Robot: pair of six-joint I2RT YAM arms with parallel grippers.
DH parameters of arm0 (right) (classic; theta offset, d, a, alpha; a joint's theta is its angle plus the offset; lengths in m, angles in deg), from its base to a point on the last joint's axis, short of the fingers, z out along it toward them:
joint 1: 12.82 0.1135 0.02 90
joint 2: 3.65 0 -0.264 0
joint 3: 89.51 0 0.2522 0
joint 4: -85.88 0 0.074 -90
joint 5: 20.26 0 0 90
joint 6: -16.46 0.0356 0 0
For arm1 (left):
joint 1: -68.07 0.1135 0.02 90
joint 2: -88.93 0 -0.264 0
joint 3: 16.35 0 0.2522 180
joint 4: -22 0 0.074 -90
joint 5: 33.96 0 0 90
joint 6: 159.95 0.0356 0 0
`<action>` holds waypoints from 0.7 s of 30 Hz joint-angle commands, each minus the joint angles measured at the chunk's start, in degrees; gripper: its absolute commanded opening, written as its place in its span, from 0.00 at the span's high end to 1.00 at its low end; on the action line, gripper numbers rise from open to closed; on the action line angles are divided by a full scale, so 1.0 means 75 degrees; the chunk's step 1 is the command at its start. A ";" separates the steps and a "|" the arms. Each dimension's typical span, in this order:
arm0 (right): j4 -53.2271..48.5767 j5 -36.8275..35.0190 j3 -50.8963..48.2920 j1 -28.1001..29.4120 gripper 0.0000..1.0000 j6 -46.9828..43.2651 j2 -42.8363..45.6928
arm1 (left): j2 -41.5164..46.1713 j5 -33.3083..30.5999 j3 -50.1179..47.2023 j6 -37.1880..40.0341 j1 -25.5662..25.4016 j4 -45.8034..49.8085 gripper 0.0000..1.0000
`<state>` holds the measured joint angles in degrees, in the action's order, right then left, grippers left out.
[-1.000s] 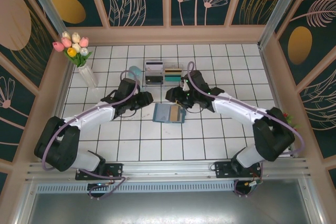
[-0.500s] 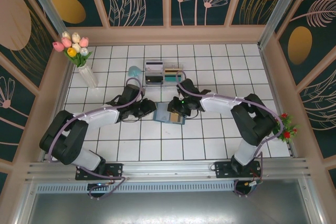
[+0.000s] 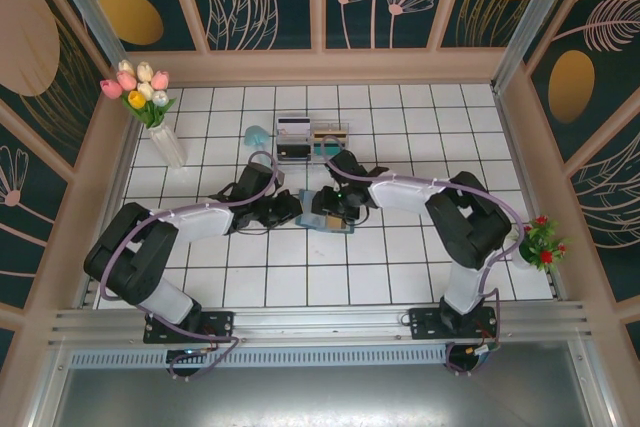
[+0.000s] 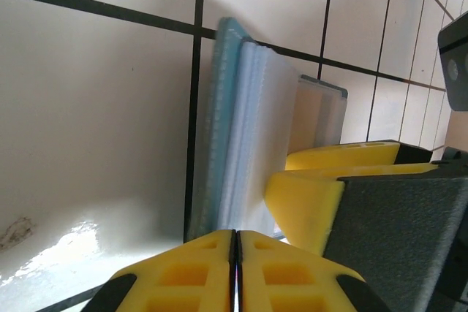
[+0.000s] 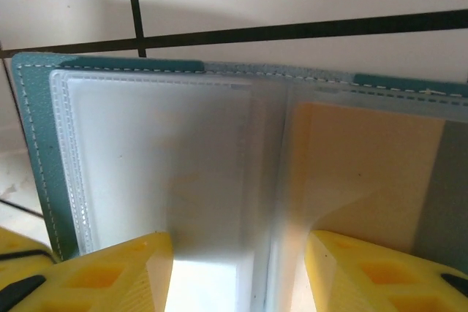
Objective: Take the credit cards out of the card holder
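The card holder (image 5: 183, 166) lies spread open and flat on the white-tiled worktop (image 3: 400, 277), inside facing up, probably so that its clear sleeves can be reached from above. The left pincer (image 4: 234, 242) is low at the holder's left edge with its fingers pressed together. Whether a sliver of the cover is nipped between them I cannot tell, but the pose reads as pinning or bracing that side so the holder does not slide. The right pincer (image 5: 238, 272) is spread, one finger to each side of the centre fold, apparently lining up to take hold of a card. From that pincer's wrist camera the holder fills the field toward 12 o'clock, with an orange-tinted credit card (image 5: 365, 173) showing through the sleeve at about 1 o'clock and a paler, seemingly empty sleeve at 11 o'clock. From the left wrist camera the holder's stacked edges run off toward 12 o'clock, touching or just beside the fingertips. Seen from above, the clear box (image 3: 312, 139) sits at 12 o'clock from the holder, a likely drop place.
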<state>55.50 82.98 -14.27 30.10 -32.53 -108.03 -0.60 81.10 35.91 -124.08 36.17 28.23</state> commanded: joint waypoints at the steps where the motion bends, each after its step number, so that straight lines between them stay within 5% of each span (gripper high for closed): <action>1: -0.0988 -0.1095 0.0237 0.0182 0.46 -0.0183 -0.0391 | 0.0021 -0.0139 -0.0059 -0.0068 -0.0034 -0.0139 0.89; 21: -0.1276 -0.1521 0.0001 0.0301 0.68 -0.0125 -0.0768 | -0.0211 0.0445 -0.0005 -0.0180 -0.0037 -0.0700 0.85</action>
<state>49.62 74.43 -10.91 32.61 -32.79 -110.43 -0.93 82.65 34.97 -124.73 36.17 25.17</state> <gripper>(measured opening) 0.327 0.149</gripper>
